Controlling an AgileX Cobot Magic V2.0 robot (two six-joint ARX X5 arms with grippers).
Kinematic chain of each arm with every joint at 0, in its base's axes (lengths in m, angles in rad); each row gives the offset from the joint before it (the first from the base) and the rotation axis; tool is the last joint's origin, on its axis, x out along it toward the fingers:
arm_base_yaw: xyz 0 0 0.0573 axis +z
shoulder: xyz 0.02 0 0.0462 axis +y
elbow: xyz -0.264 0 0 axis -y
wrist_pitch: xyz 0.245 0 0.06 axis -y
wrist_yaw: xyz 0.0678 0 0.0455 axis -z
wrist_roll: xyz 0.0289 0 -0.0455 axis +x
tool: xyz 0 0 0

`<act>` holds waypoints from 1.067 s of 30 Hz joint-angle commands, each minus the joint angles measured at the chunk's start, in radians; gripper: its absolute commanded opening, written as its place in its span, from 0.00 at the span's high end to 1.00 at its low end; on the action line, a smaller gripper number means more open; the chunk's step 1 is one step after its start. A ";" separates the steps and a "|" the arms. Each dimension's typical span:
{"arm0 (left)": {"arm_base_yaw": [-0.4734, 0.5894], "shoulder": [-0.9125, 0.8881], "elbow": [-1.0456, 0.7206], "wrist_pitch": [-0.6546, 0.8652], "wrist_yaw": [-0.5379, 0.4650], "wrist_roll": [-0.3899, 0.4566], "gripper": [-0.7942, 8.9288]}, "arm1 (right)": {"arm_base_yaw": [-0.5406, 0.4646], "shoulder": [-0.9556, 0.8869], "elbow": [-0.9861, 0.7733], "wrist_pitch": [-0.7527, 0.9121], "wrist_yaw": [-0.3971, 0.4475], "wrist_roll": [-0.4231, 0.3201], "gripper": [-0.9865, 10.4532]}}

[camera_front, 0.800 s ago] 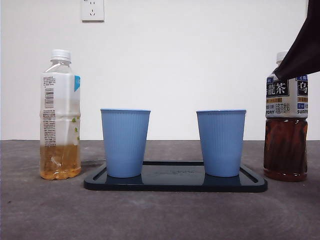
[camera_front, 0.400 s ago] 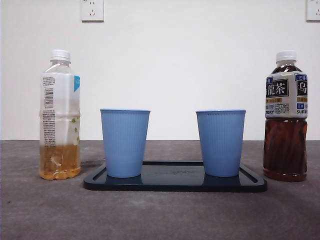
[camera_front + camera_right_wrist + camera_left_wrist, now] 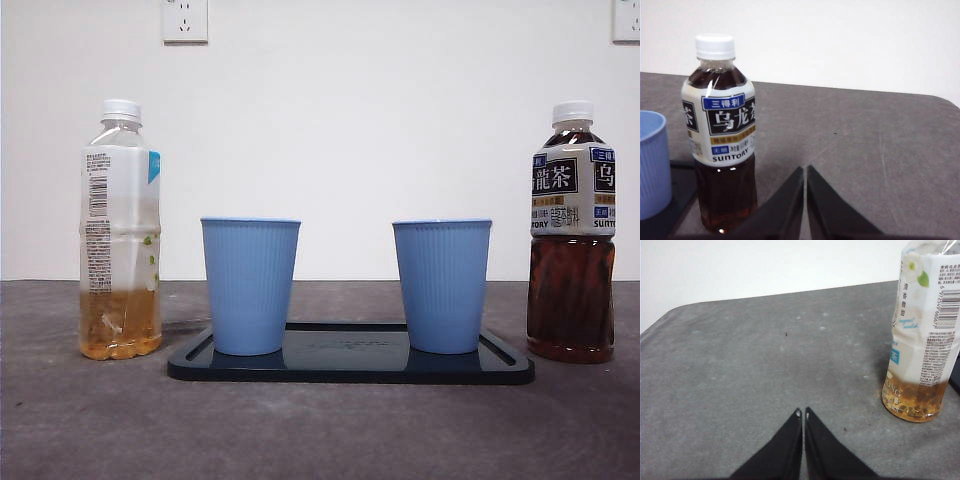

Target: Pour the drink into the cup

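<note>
Gone from the front view's top corner is the dark arm; both capped bottles stand untouched. Right gripper (image 3: 805, 172), jaws closed and empty, waits near the oolong tea bottle (image 3: 721, 135); left gripper (image 3: 802, 414) likewise near the jasmine tea bottle (image 3: 922, 335). 2 blue cups (image 3: 250, 285) sit on the black tray (image 3: 350, 368). Pouring hasn't begun; next probably means opening jaws around a bottle.

A: What shows of the left pincer (image 3: 802, 413)?

B: Two matte black jaws, flat-faced wedges that narrow to slim tips. Each tip carries a small pale spot.

A: And the right pincer (image 3: 805, 170)?

B: The same make: two plain black jaws tapering to points, smooth, with a thin pale seam between them. No cables, screws or markings can be made out on either pair.
</note>
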 commanded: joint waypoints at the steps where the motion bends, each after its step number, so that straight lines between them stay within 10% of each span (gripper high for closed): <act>1: 0.003 -0.002 -0.021 -0.006 -0.002 0.003 0.91 | -0.002 -0.013 -0.021 0.014 0.003 -0.008 0.91; 32: 0.003 -0.002 -0.021 -0.005 -0.002 0.003 0.91 | -0.002 -0.045 -0.058 -0.093 0.005 -0.004 0.91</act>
